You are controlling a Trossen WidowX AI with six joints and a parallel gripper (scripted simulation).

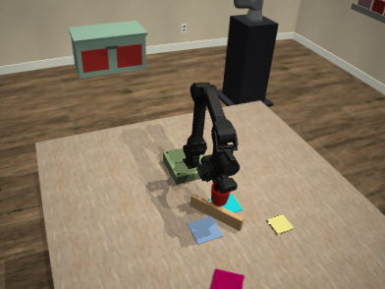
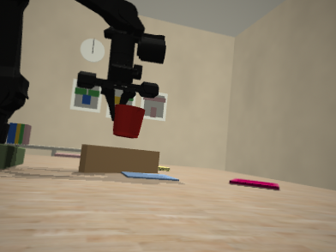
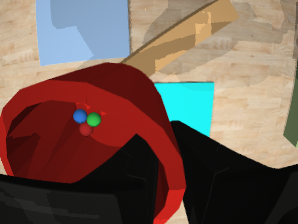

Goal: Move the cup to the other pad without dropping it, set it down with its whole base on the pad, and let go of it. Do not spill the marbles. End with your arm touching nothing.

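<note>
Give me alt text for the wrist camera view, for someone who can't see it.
Looking down from the black gripper, shut on the rim of a red cup with blue, green and red marbles at its bottom. Below lie a light blue pad, a tan wooden bar and a cyan pad on the wooden table.
</note>
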